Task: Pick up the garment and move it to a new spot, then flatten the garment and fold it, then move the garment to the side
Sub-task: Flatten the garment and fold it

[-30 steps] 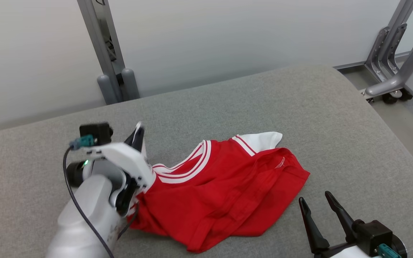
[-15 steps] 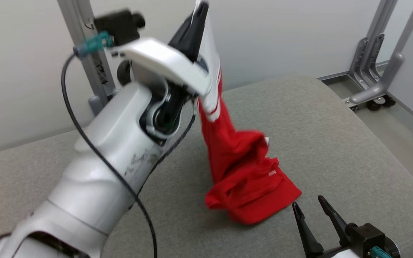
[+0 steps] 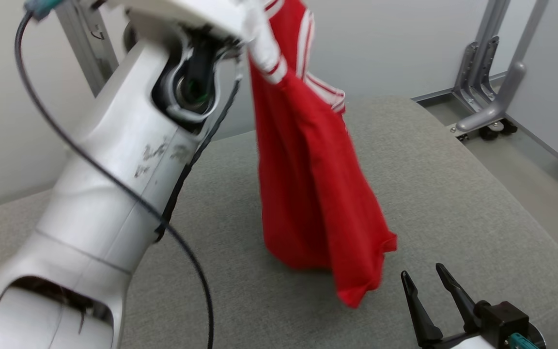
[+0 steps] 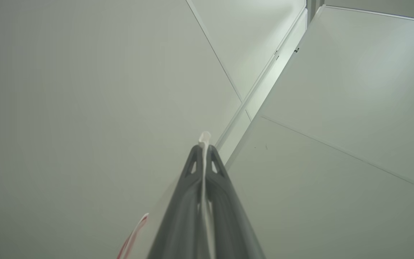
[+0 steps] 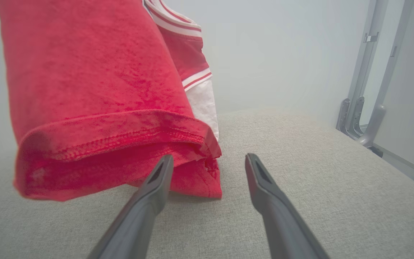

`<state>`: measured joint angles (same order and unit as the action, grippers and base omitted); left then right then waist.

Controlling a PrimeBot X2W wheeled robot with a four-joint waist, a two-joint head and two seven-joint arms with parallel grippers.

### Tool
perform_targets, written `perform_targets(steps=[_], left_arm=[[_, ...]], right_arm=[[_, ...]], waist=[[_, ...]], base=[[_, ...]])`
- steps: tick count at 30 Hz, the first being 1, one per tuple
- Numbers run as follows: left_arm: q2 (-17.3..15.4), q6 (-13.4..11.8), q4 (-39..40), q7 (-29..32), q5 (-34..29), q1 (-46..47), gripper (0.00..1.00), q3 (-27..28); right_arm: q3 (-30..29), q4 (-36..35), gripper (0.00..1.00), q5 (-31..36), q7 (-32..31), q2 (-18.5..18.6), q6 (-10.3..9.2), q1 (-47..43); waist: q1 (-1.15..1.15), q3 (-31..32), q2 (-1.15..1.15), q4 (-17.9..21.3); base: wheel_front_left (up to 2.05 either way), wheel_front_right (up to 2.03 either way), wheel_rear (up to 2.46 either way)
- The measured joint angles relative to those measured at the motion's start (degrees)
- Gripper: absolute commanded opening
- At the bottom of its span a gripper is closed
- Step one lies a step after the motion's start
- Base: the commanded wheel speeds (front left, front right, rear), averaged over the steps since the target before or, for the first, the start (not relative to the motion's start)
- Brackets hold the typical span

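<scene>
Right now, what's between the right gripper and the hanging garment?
Only bare grey cushion separates the right gripper from the garment at its low hem, per the head view.

garment: red tee, red-and-white striped trim, white sleeve panel. Hangs vertical, bunched into a narrow drape. A white edge is pinched in the closed left end effector, with a sliver poking past the tips. Bottom hem is doubled over, low over the grey table; can't tell if it touches.
</scene>
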<state>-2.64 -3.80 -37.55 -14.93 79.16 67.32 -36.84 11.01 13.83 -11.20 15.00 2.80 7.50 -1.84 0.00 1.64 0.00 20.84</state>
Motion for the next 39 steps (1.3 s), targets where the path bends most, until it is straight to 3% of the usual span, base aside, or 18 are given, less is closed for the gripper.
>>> perform_targets(steps=[5, 17, 25, 29, 30, 31, 32, 39], left_arm=[[-0.62, 2.32, -3.94, -0.05, -6.77, -11.2, 0.0, 11.21], [-3.01, 5.77, -1.29, -0.07, -22.58, -35.84, 0.0, 39.1], [-2.15, 8.91, 6.08, -0.07, -37.61, -43.01, 0.0, 55.16], [-1.07, 9.87, 7.1, -0.07, -44.07, -45.08, 0.0, 58.12], [-0.81, 10.15, 7.05, -0.07, -45.28, -45.39, 0.41, 58.4], [-0.69, 10.29, 7.06, -0.07, -46.68, -45.68, 0.89, 58.46], [-0.62, 10.37, 6.93, -0.07, -48.32, -45.99, 1.0, 58.35], [-0.35, 10.34, 13.93, -0.08, -61.88, -51.93, 1.0, 59.25]], right_arm=[[-1.51, -0.45, 1.0, 0.05, 0.0, -0.01, 0.0, -0.66], [-1.82, -0.98, 1.0, 0.03, 0.0, -0.04, 0.0, -0.86], [-0.9, -0.68, 1.0, -0.11, 0.0, -0.04, 0.0, -0.43], [-0.59, -0.41, 1.0, -0.09, 0.0, -0.03, 0.0, -0.43], [-0.33, -0.32, 1.0, -0.09, 0.0, -0.03, 0.0, -0.43], [0.05, -0.25, 1.0, -0.11, 0.0, -0.03, 0.0, -0.43], [0.49, -0.15, 1.0, -0.12, 0.0, -0.04, 0.0, -0.43], [2.37, 0.49, 1.0, -1.52, 0.0, -0.05, 0.0, -0.64]], waist=[[0.0, -0.2, 0.0, -2.33], [0.0, -1.08, 0.0, -9.43], [0.0, -1.86, 0.0, -10.53], [0.0, -1.8, 0.0, -10.5], [0.0, -1.75, 0.0, -10.51], [0.0, -1.67, 0.0, -10.53], [0.0, -1.59, 0.0, -10.57], [0.0, -1.02, 0.0, -12.42]], base=[[0.0, 0.0, 0.0], [0.0, 0.0, 0.0], [0.0, 0.0, 0.0], [0.0, 0.0, 0.0], [0.0, 0.0, 0.0], [0.0, 0.0, 0.0], [0.0, 0.0, 0.0], [0.0, 0.0, 0.0]])
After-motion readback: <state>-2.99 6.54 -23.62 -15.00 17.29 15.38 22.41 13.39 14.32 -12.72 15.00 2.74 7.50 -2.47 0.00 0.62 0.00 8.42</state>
